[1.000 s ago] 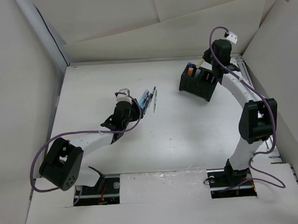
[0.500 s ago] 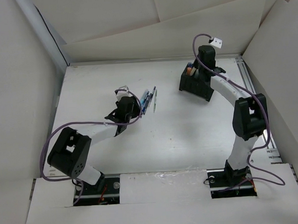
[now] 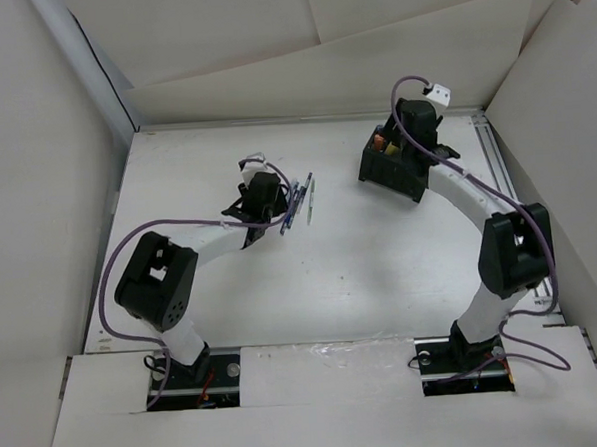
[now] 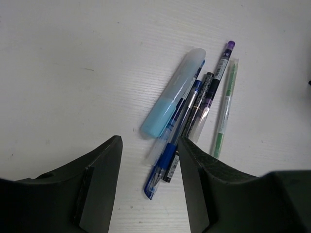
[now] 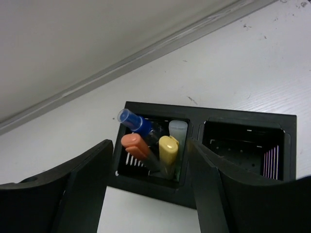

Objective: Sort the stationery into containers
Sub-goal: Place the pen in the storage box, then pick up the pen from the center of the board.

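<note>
Now the left gripper [image 4: 149,145] hovers with jaws wide and empty, straddling loose pens [image 4: 206,97] on the table [image 4: 73,58], seemingly lining up a pick. The right gripper [image 5: 150,145], also open and empty, hangs over the box [image 5: 243,121], where highlighters [image 5: 167,148] stand in one compartment.

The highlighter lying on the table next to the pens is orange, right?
Not quite. The highlighter lying on the table next to the pens is light blue, not orange. The left wrist view shows it.
</note>
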`<state>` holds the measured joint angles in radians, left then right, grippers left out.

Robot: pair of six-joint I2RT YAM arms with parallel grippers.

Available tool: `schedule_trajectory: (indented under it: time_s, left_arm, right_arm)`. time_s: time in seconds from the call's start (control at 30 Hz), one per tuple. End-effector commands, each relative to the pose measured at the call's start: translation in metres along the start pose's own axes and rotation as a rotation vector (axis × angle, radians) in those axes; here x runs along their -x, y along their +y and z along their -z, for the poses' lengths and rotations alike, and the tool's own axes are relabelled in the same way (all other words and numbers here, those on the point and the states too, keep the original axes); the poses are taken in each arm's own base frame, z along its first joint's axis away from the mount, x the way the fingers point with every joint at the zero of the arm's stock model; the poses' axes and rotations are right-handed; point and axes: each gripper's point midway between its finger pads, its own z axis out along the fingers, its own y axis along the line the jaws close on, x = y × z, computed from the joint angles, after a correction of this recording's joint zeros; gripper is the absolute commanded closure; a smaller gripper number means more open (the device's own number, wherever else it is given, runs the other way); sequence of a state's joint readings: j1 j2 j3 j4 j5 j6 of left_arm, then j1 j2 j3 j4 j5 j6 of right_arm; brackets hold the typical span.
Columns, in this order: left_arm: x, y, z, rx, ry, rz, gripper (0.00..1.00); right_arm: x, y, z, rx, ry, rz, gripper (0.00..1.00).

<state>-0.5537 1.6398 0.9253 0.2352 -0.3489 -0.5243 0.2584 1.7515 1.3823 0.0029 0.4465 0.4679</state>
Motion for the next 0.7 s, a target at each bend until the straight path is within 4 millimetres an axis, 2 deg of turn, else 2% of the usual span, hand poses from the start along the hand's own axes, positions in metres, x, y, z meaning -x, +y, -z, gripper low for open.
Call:
schedule_trajectory:
  time_s: [0.0,0.07,0.13,0.17,0.2,0.23,0.27,0.3,0.43,0.57,0.67]
  left_arm:
    - [0.003,0.000,-0.009,0.023,0.010,-0.060,0.55]
    - [0.007,-0.006,-0.012,0.007,0.004,-0.064,0.56]
    - [-0.002,-0.009,-0.019,-0.009,0.031,-0.080,0.58]
    - [-0.003,-0.011,-0.021,-0.018,0.036,-0.098,0.59]
    - [-0.009,-0.010,-0.024,-0.019,0.051,-0.114,0.61]
    - [-0.007,-0.013,-0.024,-0.037,0.045,-0.117,0.62]
    - [-0.005,-0.016,-0.024,-0.052,0.038,-0.126,0.62]
    - [-0.005,-0.016,-0.024,-0.052,0.038,-0.126,0.62]
    - [-0.012,-0.016,-0.029,-0.070,0.047,-0.167,0.62]
    - [-0.014,-0.019,-0.034,-0.076,0.055,-0.180,0.63]
    - [-0.024,-0.012,-0.044,-0.045,0.072,-0.200,0.63]
  right_arm:
    - [0.046,0.019,0.041,0.086,-0.096,-0.094,0.31]
    - [0.037,0.025,0.060,0.124,-0.080,-0.085,0.41]
    - [0.029,0.026,0.069,0.143,-0.064,-0.091,0.61]
    - [0.016,0.025,0.074,0.157,-0.036,-0.077,0.72]
    - [0.018,0.025,0.082,0.171,-0.038,-0.090,0.80]
    - [0.013,0.026,0.086,0.185,-0.027,-0.085,0.93]
    - [0.010,0.028,0.091,0.206,-0.013,-0.094,0.98]
    - [0.002,0.028,0.098,0.222,0.001,-0.087,1.00]
    - [-0.010,0.031,0.112,0.258,0.028,-0.085,0.99]
    - [-0.018,0.037,0.113,0.278,0.052,-0.076,0.95]
    - [-0.030,0.042,0.111,0.293,0.082,-0.063,0.93]
